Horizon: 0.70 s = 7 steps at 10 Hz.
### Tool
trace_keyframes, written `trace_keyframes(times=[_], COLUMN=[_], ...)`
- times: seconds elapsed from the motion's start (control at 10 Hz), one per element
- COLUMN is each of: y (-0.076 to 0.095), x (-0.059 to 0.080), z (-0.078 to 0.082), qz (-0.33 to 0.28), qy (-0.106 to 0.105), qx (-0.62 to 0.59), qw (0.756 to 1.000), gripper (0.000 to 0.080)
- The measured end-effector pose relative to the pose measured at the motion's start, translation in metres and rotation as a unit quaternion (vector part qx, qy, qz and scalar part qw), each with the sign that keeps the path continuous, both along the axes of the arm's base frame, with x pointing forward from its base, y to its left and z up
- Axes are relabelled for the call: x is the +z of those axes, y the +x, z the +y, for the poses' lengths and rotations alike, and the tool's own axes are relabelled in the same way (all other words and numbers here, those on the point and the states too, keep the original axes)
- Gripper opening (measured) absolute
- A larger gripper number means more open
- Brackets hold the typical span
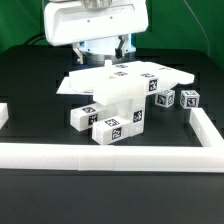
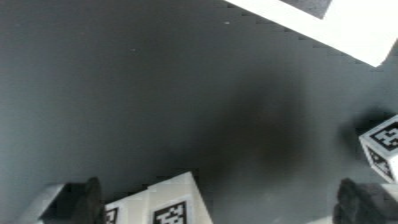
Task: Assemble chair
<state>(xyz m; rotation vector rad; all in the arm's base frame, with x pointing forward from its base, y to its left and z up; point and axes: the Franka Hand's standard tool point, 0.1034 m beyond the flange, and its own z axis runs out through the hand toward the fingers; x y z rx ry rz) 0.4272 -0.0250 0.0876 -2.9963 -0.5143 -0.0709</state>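
The chair parts lie in a loose heap in the middle of the black table. A wide flat white panel (image 1: pixel 118 80) rests across tagged blocky pieces (image 1: pixel 112 128). A smaller tagged block (image 1: pixel 85 116) lies at the heap's left edge in the exterior view. Two tagged cubes (image 1: pixel 166 98) (image 1: pixel 188 98) lie on the exterior view's right. My gripper (image 1: pixel 100 52) hangs above the back of the heap, open and empty. In the wrist view its dark fingers (image 2: pixel 71 203) stand wide apart around my gripper's gap (image 2: pixel 219 205). A tagged white part (image 2: pixel 164 205) shows between them, nearer one finger, and another tagged part (image 2: pixel 382 140) sits at the frame edge.
A long white border rail (image 1: pixel 110 153) runs along the front of the table and up the exterior view's right side (image 1: pixel 208 128). A short rail end (image 1: pixel 3 115) shows at the exterior view's left. A white flat edge (image 2: pixel 320 25) crosses a corner of the wrist view.
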Motion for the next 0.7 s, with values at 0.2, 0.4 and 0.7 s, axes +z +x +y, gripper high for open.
trace_keyframes(times=[0.2, 0.4, 0.7], y=[0.007, 0.024, 0.049], x=[-0.003, -0.009, -0.01], z=[0.009, 0.019, 0.035], qz=[0.003, 0.001, 0.002], qy=[-0.001, -0.001, -0.001], qx=[-0.007, -0.008, -0.029], qw=[1.0, 1.0, 1.0], gripper=[0.0649, 0.0649, 0.0649])
